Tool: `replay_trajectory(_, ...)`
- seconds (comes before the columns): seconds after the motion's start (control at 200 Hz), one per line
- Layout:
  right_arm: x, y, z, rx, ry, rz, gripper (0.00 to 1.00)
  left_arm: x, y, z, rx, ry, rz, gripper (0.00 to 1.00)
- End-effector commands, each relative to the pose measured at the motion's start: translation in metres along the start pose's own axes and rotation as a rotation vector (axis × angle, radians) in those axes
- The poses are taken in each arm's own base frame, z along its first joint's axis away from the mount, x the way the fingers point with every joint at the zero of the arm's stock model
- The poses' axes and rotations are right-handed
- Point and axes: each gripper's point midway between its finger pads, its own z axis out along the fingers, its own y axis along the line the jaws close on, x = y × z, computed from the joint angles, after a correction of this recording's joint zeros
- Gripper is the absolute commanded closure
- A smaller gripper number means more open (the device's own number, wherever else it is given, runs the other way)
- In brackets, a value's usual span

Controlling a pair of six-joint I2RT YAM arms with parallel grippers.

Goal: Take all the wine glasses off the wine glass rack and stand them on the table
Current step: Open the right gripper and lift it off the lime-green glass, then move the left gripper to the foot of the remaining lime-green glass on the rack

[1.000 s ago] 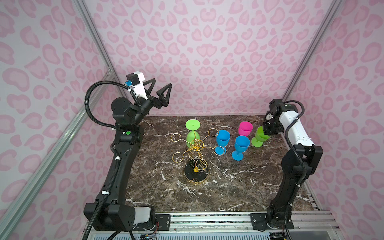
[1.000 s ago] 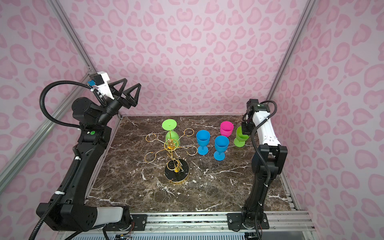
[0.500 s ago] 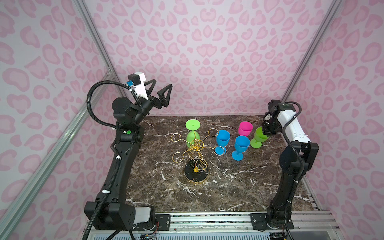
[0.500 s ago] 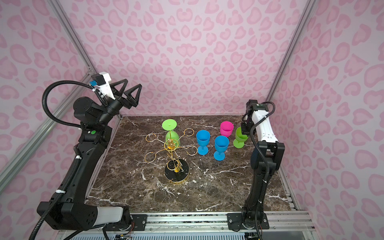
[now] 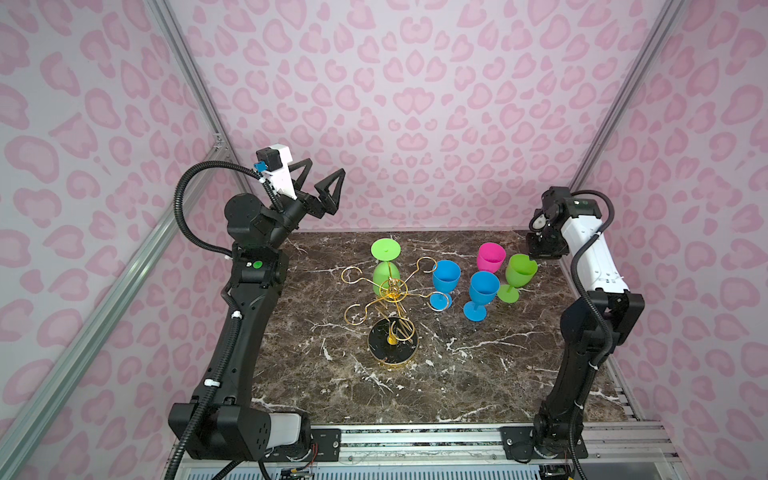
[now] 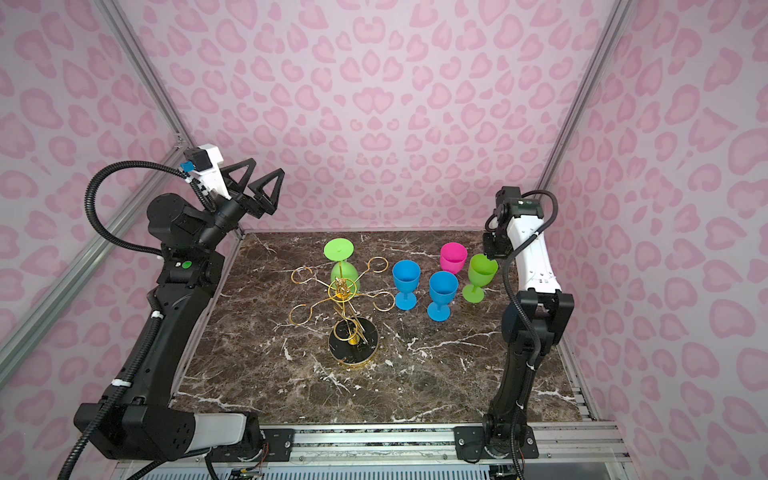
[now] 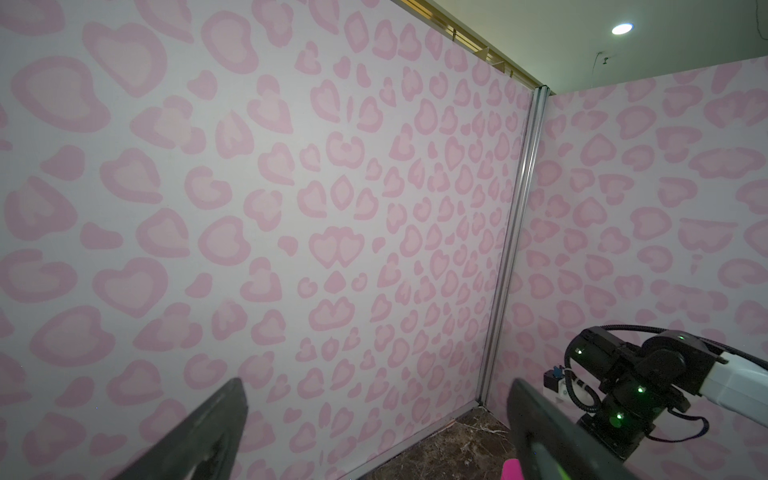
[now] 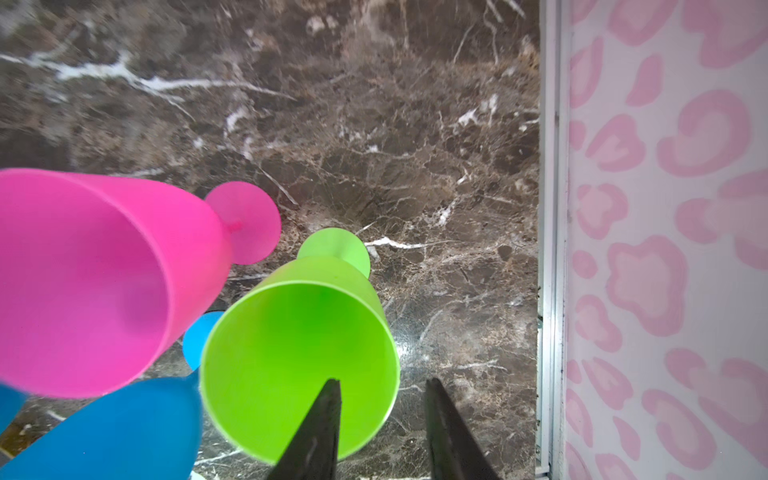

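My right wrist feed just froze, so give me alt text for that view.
The right hand points down over an upright lime-green plastic wine glass on the brown marble tabletop, its two black fingers apart, one inside the rim, one outside. A pink plastic wine glass and a blue one stand close beside it.

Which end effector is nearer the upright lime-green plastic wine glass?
Right. The right end effector is at the green glass; the left end effector hangs high across the marble table.
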Motion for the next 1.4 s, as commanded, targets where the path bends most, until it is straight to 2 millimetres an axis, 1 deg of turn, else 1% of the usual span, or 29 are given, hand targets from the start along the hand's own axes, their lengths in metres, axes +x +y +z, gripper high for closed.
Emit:
replay_trajectory(0.0, 0.001, 0.005, -0.026, -0.044, -0.057, 0.014, 0.62, -0.008, 0.001, 0.0, -0.014, -0.016, -0.011, 0.01)
replay_trajectory(0.115, 0.004, 0.024, -0.068, -0.131, -0.209, 0.023, 0.61, -0.004, 0.004, 0.001, -0.026, 0.003, -0.046, 0.01)
replay_trajectory(0.185, 0.011, 0.042, -0.098, -0.234, -0.326, 0.025, 0.59, -0.005, 0.002, 0.001, -0.019, 0.007, -0.065, 0.0)
replay_trajectory(0.19, 0.012, 0.043, -0.098, -0.244, -0.327, 0.026, 0.59, -0.005, 0.002, 0.001, -0.018, 0.007, -0.067, 0.0)
replay_trajectory(0.205, 0.013, 0.047, -0.108, -0.274, -0.364, 0.03, 0.59, -0.005, 0.001, 0.001, -0.017, 0.008, -0.071, 0.0)
replay_trajectory(0.23, 0.019, 0.054, -0.119, -0.325, -0.404, 0.037, 0.58, -0.006, 0.0, 0.0, -0.012, 0.008, -0.079, 0.0)
replay_trajectory(0.285, 0.026, 0.068, -0.147, -0.442, -0.532, 0.048, 0.54, -0.005, -0.002, 0.0, -0.005, 0.014, -0.101, 0.0)
replay_trajectory(0.295, 0.026, 0.069, -0.155, -0.461, -0.567, 0.047, 0.53, -0.005, -0.002, -0.001, -0.006, 0.016, -0.106, 0.0)
replay_trajectory(0.3, 0.027, 0.071, -0.154, -0.472, -0.57, 0.05, 0.52, -0.004, -0.002, -0.001, -0.006, 0.018, -0.11, 0.0)
replay_trajectory(0.325, 0.031, 0.075, -0.169, -0.518, -0.639, 0.06, 0.5, -0.004, -0.002, -0.001, -0.005, 0.024, -0.127, 0.0)
replay_trajectory(0.34, 0.033, 0.078, -0.181, -0.547, -0.686, 0.059, 0.47, -0.002, -0.003, -0.001, -0.002, 0.029, -0.138, 0.0)
replay_trajectory(0.355, 0.037, 0.08, -0.179, -0.566, -0.698, 0.068, 0.45, -0.001, -0.003, -0.001, 0.0, 0.036, -0.149, 0.01)
replay_trajectory(0.36, 0.039, 0.08, -0.183, -0.574, -0.709, 0.069, 0.45, 0.0, -0.002, -0.001, 0.0, 0.038, -0.153, 0.01)
replay_trajectory(0.365, 0.042, 0.081, -0.182, -0.581, -0.704, 0.078, 0.45, 0.0, -0.003, -0.001, 0.002, 0.041, -0.156, 0.01)
replay_trajectory(0.37, 0.041, 0.081, -0.187, -0.585, -0.732, 0.072, 0.44, 0.0, -0.003, -0.001, 0.004, 0.042, -0.16, 0.02)
replay_trajectory(0.375, 0.041, 0.081, -0.191, -0.593, -0.747, 0.073, 0.44, 0.001, -0.003, -0.001, 0.006, 0.046, -0.164, 0.02)
replay_trajectory(0.44, 0.051, 0.083, -0.217, -0.656, -0.856, 0.088, 0.4, 0.009, -0.003, 0.0, 0.018, 0.082, -0.24, 0.05)
replay_trajectory(0.45, 0.053, 0.083, -0.222, -0.666, -0.871, 0.085, 0.4, 0.014, -0.001, 0.0, 0.014, 0.103, -0.264, 0.05)
replay_trajectory(0.495, 0.057, 0.087, -0.234, -0.709, -0.914, 0.083, 0.37, 0.025, 0.0, -0.001, 0.035, 0.156, -0.346, 0.07)
replay_trajectory(0.545, 0.061, 0.096, -0.244, -0.765, -0.929, 0.056, 0.34, 0.038, -0.001, -0.002, 0.08, 0.217, -0.439, 0.08)
replay_trajectory(0.635, 0.065, 0.11, -0.251, -0.81, -0.93, 0.005, 0.3, 0.07, -0.006, -0.006, 0.159, 0.334, -0.565, 0.13)
replay_trajectory(0.72, 0.066, 0.123, -0.251, -0.827, -0.923, -0.036, 0.28, 0.101, -0.011, -0.011, 0.201, 0.454, -0.654, 0.19)
replay_trajectory(0.79, 0.066, 0.133, -0.247, -0.845, -0.909, -0.064, 0.26, 0.125, -0.013, -0.016, 0.212, 0.547, -0.705, 0.24)
replay_trajectory(0.84, 0.066, 0.139, -0.24, -0.846, -0.891, -0.079, 0.25, 0.136, -0.015, -0.02, 0.208, 0.587, -0.714, 0.25)
replay_trajectory(0.9, 0.065, 0.145, -0.232, -0.842, -0.87, -0.092, 0.25, 0.152, -0.009, -0.026, 0.152, 0.639, -0.706, 0.26)
replay_trajectory(1.015, 0.065, 0.156, -0.221, -0.857, -0.844, -0.105, 0.23, 0.175, -0.003, -0.034, 0.075, 0.724, -0.686, 0.27)
replay_trajectory(1.16, 0.066, 0.165, -0.211, -0.852, -0.818, -0.121, 0.22, 0.201, -0.01, -0.036, 0.04, 0.832, -0.653, 0.3)
replay_trajectory(1.275, 0.066, 0.168, -0.206, -0.845, -0.805, -0.127, 0.22, 0.213, -0.02, -0.033, 0.055, 0.888, -0.643, 0.32)
replay_trajectory(1.395, 0.067, 0.169, -0.203, -0.847, -0.802, -0.127, 0.21, 0.227, -0.023, -0.03, 0.04, 0.932, -0.63, 0.36)
